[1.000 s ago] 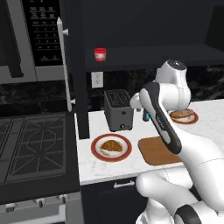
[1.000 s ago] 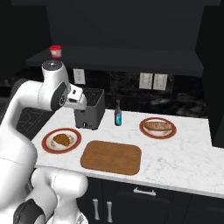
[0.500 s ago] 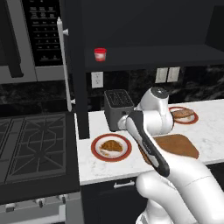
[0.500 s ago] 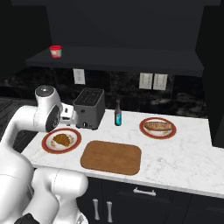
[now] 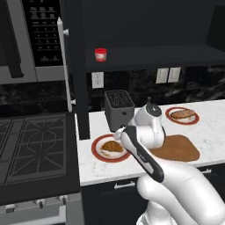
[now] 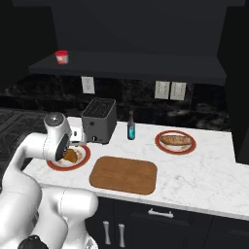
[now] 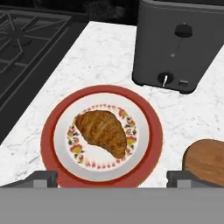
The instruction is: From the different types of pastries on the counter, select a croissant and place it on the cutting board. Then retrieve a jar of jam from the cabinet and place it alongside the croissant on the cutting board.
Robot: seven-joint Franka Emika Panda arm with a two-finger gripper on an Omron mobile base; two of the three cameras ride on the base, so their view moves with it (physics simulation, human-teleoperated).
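While the pincer [image 7: 111, 177] is hanging wide open and empty above the croissant [image 7: 101, 131], I am centring it. Beside the toaster [image 7: 179, 43], I am aiming straight down, straddling the pastry's narrow width.

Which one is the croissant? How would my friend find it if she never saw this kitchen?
Find the grey toaster on the white counter, beside the stove. Just in front of it sits a red-rimmed plate, and the croissant lies in its middle. It is short, golden-brown and ridged, unlike the longer pale pastry on the far plate.
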